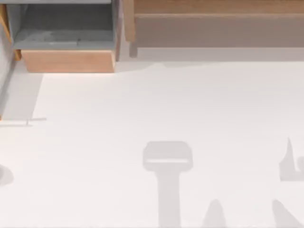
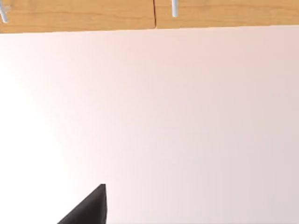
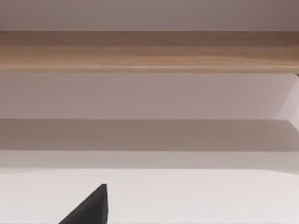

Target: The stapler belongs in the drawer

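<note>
The drawer [image 1: 69,61] sits at the far left corner of the table [image 1: 142,104]. It is pulled open, with its grey floor and walls showing behind the light tan front panel. To its right, along the far edge, runs the long brown shelf unit [image 1: 213,28]. Soft grey shadows [image 1: 167,159] lie on the white tabletop towards the near edge, from the middle across to the right.

The left gripper [image 2: 91,209] hangs over bare tabletop facing a wooden panel [image 2: 74,16] with small pale handles [image 2: 174,7]. Whether it is open or closed cannot be told. The right gripper [image 3: 91,209] hangs over the tabletop facing the shelf unit's wooden board [image 3: 149,51]. Its state cannot be told either.
</note>
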